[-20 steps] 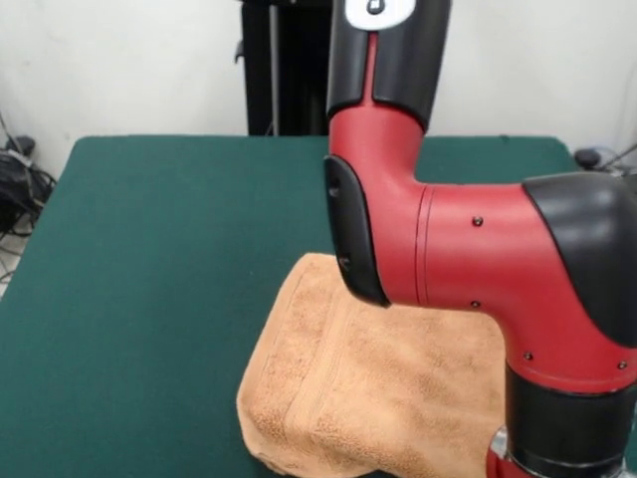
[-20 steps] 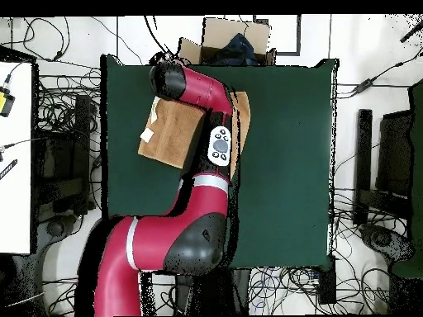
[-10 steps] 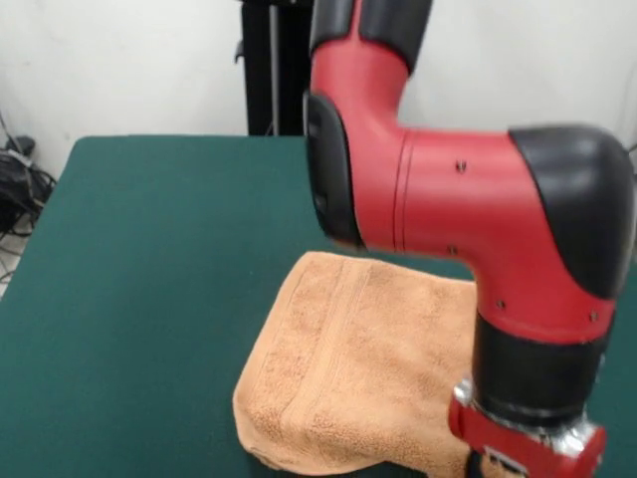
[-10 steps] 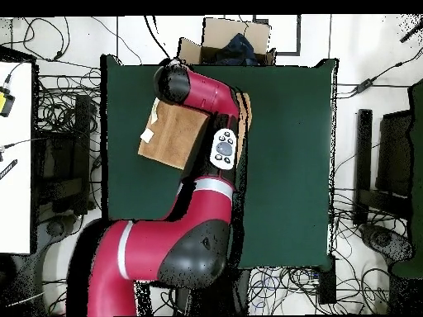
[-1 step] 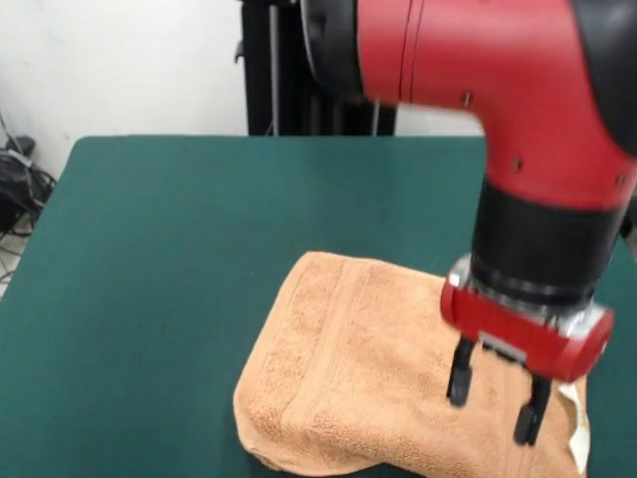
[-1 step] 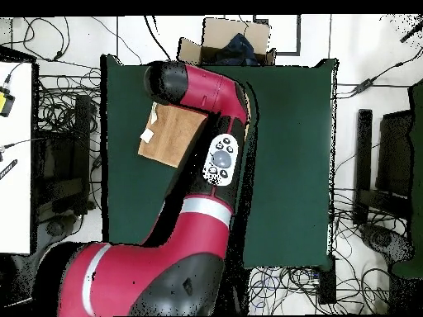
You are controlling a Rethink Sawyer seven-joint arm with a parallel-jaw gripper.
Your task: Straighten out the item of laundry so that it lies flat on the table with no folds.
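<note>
Presently the gripper (image 5: pixel 495 403) hangs with fingers spread, empty, over the folded towel (image 5: pixel 348 388) on the table (image 5: pixel 169 249). Step in hand, by my judgement: retreat. Next, keep rising clear of the towel, fingers open.

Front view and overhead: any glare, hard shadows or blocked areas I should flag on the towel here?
Front view: even light, no glare; the gripper, fingers apart, hangs over the towel, whose lower edge is cut off by the frame. Overhead view: the arm hides the gripper and part of the towel; table evenly lit.
</note>
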